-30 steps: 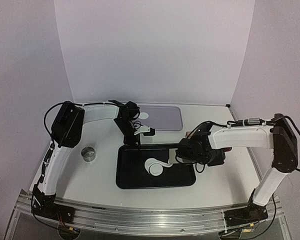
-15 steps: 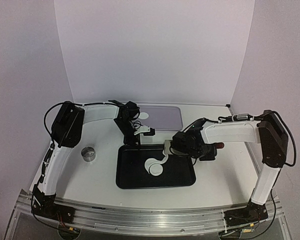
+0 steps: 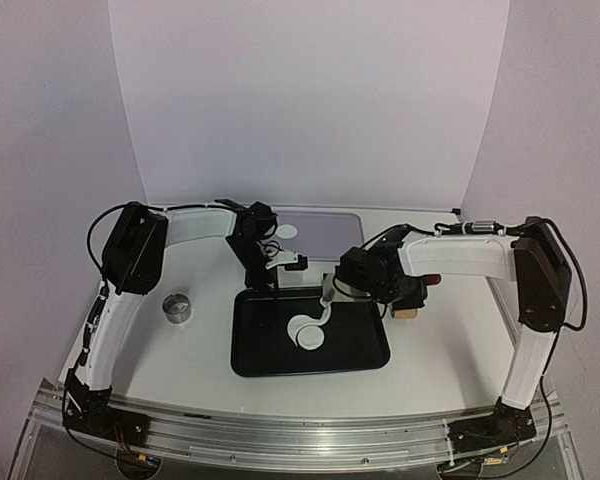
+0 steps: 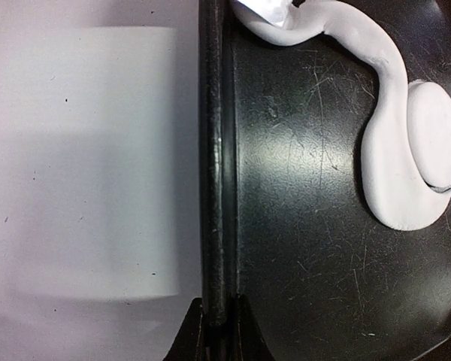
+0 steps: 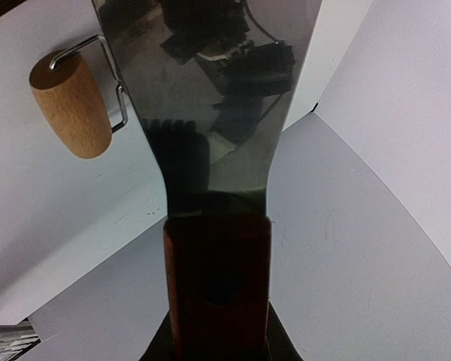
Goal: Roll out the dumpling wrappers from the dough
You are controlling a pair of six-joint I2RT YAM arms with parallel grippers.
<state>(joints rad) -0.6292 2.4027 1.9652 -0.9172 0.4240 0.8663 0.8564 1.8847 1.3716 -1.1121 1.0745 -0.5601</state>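
- Dough (image 4: 383, 113) strip's end touches the scraper (image 5: 210, 98) blade; right gripper (image 5: 218, 331) clamps the handle.
- Left gripper (image 4: 218, 335) is pinched onto the tray (image 4: 213, 150) rim.
- Right wrist view shows the roller (image 5: 71, 105), left wrist the dough.

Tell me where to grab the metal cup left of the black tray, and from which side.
Take the metal cup by its wall, coming straight down: it stands upright, mouth open upward, so one finger probably fits inside, one outside. The left tool is nearest, but is shut on the rim of the tray.
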